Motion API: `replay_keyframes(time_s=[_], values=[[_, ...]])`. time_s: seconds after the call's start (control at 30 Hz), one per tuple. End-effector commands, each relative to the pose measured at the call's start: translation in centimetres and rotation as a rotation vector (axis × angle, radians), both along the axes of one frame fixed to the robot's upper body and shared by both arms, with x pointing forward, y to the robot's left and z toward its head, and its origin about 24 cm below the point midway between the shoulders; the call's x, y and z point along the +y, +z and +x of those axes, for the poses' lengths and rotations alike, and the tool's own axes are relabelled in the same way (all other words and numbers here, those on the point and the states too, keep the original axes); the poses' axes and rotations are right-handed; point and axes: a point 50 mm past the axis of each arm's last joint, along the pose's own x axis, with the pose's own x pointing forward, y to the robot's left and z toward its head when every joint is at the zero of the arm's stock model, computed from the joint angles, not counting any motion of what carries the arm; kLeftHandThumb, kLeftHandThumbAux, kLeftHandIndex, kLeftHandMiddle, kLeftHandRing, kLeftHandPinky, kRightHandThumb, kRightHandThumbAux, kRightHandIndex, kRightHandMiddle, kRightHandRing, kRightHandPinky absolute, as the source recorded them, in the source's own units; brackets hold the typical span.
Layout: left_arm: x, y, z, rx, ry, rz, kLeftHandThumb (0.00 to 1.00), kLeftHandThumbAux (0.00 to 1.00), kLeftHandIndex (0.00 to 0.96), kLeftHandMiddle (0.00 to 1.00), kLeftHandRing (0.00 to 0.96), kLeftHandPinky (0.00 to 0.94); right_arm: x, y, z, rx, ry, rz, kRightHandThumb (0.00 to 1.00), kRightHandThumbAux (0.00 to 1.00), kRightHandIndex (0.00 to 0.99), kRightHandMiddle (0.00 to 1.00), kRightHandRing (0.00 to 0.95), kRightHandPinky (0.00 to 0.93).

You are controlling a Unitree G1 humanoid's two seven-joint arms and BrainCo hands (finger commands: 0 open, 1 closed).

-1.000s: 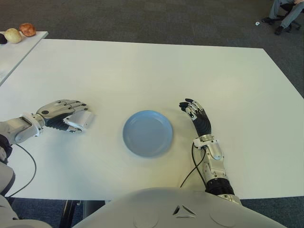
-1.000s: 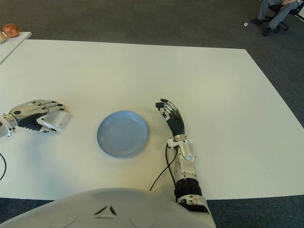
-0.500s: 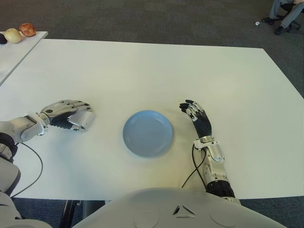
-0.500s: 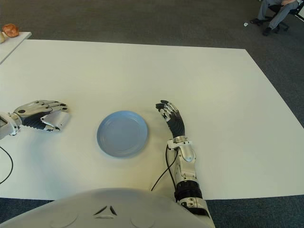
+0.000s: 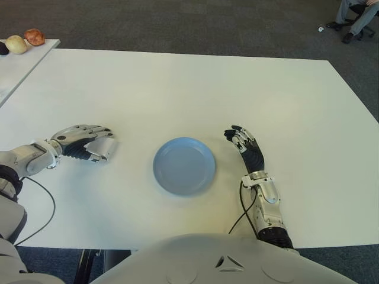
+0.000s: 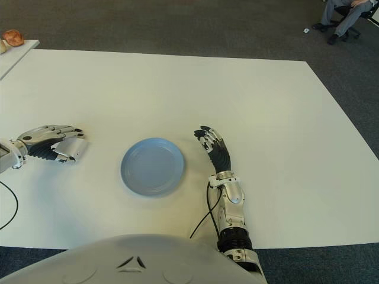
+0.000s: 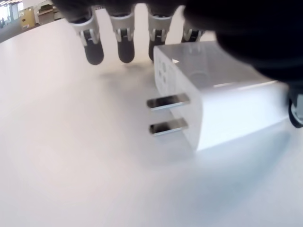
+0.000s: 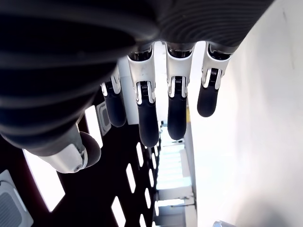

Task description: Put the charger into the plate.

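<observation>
Two hands beside the plate

Left hand (image 5: 80, 139) lay with its fingers (image 7: 93, 43) curled over the white boxy plastic charger (image 7: 222, 101), which sat on the white surface (image 5: 177, 89) under the fingertips. Right hand (image 5: 244, 145) hovered loosely spread, holding nothing, beside the round light-blue plate (image 5: 184, 165).

Large white table (image 5: 177, 83) on dark grey carpet (image 5: 177, 23) — second white table (image 5: 18, 65) at far left edge. Seated person's legs (image 5: 355, 18) in far right corner.
</observation>
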Motion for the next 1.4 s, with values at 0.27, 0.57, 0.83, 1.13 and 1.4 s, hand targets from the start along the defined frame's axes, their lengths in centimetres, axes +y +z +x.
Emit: replay_keyframes(time_s=[0.27,0.57,0.83,1.13,1.4], values=[[-0.4,-0.3,0.4,-0.030,-0.040,0.040,0.407,0.411,0.041,0.085,0.132,0.244,0.1,-2.1,-1.6,0.131,-0.017,0.026,0.000,0.565,0.222,0.341,0.277,0.214],[-1.3,-0.5,1.4,-0.052,-0.100,0.100,0.576,0.496,0.236,0.367,0.371,0.429,0.3,-2.1,-1.6,0.132,-0.024,0.026,0.000,0.566,0.233,0.343,0.277,0.215],[-1.1,-0.7,1.3,-0.089,-0.097,0.116,0.694,0.490,0.392,0.598,0.576,0.552,0.4,-2.0,-1.7,0.133,-0.024,0.028,0.000,0.563,0.223,0.341,0.277,0.218],[-1.1,-1.1,1.5,-0.172,-0.202,0.262,0.727,0.684,0.437,0.725,0.729,0.659,0.6,-1.9,-1.7,0.129,-0.027,0.029,0.000,0.563,0.229,0.344,0.278,0.219],[-0.9,-1.6,1.6,-0.186,-0.202,0.318,0.721,0.695,0.438,0.735,0.739,0.644,0.7,-1.9,-1.7,0.130,-0.028,0.028,0.000,0.559,0.225,0.344,0.279,0.214]])
